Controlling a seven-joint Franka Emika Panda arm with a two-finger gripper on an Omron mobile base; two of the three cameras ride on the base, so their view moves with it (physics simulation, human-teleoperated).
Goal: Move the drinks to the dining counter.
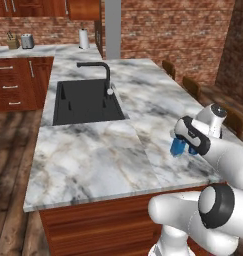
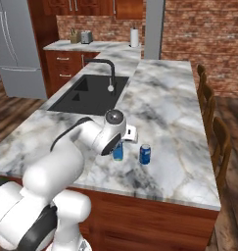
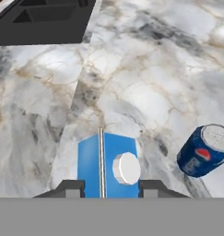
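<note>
In the left base view the gripper [image 1: 182,148] hangs low over the near right part of the dining counter [image 1: 93,155], and a blue carton [image 1: 177,147] shows between its fingers. The black sink [image 1: 85,101] and faucet [image 1: 100,72] lie well back and to the left.

In the right base view the carton [image 2: 118,151] hangs under the hand, at or just above the marble; whether its base touches cannot be told. A blue-and-white can [image 2: 145,154] stands upright just beside it, on the side away from the sink [image 2: 91,93], already on the counter [image 2: 174,112].

In the hand view the two fingertips [image 3: 69,188] flank the carton [image 3: 106,166], whose blue top with its white cap fills the space between them. The claw is closed on the carton. The can [image 3: 205,150] sits near, apart from the carton.

By my reading, the step in hand is setting the carton down on the counter beside the can. The next move calls for lowering until the base rests flat, opening the fingers, then lifting straight up so the carton is not tipped and the can is not knocked. No drinks in view would then remain to fetch.
</note>
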